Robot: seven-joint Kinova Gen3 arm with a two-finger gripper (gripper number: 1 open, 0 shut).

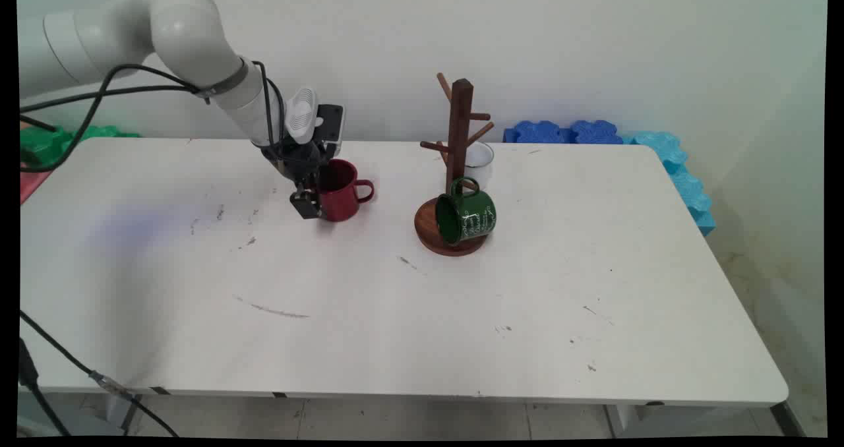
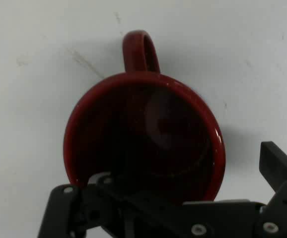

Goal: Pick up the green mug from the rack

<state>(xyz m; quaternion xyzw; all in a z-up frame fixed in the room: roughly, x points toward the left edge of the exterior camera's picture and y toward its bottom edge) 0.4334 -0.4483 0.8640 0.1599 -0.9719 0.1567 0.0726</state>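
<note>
The black gripper (image 1: 310,200) is down at table level, left of centre in the main view, and it stands right at the red mug (image 1: 339,190). In the hand view the mug's open mouth fills the middle of the frame directly ahead of the linkage, so the gripper looks straight down into it. One finger (image 2: 277,166) shows at the lower right, outside the mug's rim with bare table between them. The other finger seems to reach in over the rim at the lower left, though the dark interior makes that hard to confirm. The jaws stand wide apart and grip nothing that I can see. It looks as if they straddle the near wall of the mug, but whether either pad touches it I cannot tell.

The mug stands upright on the white table (image 1: 395,315). Its handle points to the top of the hand view, away from the gripper, and to the right in the main view.

Further right in the main view is a wooden mug tree (image 1: 458,137) on a round base. A green mug (image 1: 465,217) hangs by its handle from a peg of the tree, mouth toward the lower left. A white cup (image 1: 480,163) stands just behind the post. Blue foam blocks (image 1: 567,132) lie along the table's far edge at the upper right, and green ones (image 1: 46,140) at the left edge.
</note>
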